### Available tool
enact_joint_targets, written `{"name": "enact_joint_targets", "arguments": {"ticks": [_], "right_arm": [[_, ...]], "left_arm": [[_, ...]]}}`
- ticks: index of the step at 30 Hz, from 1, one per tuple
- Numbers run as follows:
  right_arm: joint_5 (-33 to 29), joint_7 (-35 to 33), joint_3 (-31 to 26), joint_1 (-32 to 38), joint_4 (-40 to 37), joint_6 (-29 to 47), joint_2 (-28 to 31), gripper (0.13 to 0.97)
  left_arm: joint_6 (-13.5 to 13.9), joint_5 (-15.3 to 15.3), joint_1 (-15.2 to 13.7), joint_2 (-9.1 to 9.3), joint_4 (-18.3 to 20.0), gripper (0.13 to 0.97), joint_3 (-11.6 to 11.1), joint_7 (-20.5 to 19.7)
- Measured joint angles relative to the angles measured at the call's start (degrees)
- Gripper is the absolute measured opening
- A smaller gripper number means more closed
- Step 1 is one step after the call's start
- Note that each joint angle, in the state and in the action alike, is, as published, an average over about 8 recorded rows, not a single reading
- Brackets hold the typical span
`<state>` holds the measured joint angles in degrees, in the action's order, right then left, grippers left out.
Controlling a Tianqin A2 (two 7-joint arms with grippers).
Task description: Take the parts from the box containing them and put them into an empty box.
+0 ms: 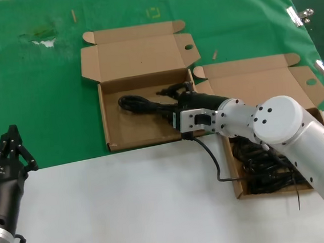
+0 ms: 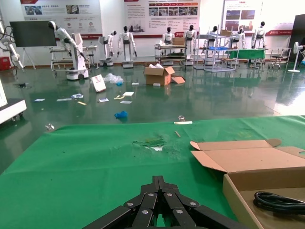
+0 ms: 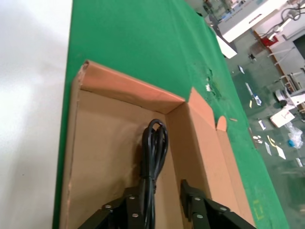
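The empty box, its lid bearing a small round hole, lies open at the middle of the green mat. One black cable lies on its floor. My right gripper is low inside this box with its jaws open; in the right wrist view the cable runs along one finger. The box containing the parts stands to the right, under my right arm, with several coiled cables in it. My left gripper is parked at the near left, shut and empty.
My arm's own thin black wire hangs over the white table front. Metal clips sit at the mat's right edge. The mat has a torn patch at the far left. The empty box's wall is to the right of my left gripper.
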<state>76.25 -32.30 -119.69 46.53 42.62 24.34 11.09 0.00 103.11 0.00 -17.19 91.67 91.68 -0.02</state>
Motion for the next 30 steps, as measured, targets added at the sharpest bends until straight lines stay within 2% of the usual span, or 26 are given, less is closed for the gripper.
{"name": "enact_joint_targets", "arguments": {"ticks": [7, 15, 16, 24, 28, 30], "right_arm": [[-2.92, 6.8, 0.47, -1.98, 6.01, -0.03, 2.27, 0.344], [-6.16, 14.64, 2.41, -5.27, 14.06, -0.18, 5.07, 0.53], [-6.36, 15.25, 2.64, -5.59, 14.78, -0.2, 5.31, 0.53], [-6.11, 17.12, 3.83, -7.24, 17.33, -0.79, 5.96, 0.736], [-4.86, 17.68, 4.73, -8.73, 18.5, -1.67, 5.96, 0.736], [-4.09, 18.03, 5.29, -9.64, 19.24, -2.22, 5.96, 0.771]], "left_arm": [[0.0, 0.0, 0.0, 0.0, 0.0, 0.14, 0.0, 0.0], [0.0, 0.0, 0.0, 0.0, 0.0, 0.14, 0.0, 0.0], [0.0, 0.0, 0.0, 0.0, 0.0, 0.14, 0.0, 0.0], [0.0, 0.0, 0.0, 0.0, 0.0, 0.141, 0.0, 0.0], [0.0, 0.0, 0.0, 0.0, 0.0, 0.142, 0.0, 0.0], [0.0, 0.0, 0.0, 0.0, 0.0, 0.142, 0.0, 0.0]]}}
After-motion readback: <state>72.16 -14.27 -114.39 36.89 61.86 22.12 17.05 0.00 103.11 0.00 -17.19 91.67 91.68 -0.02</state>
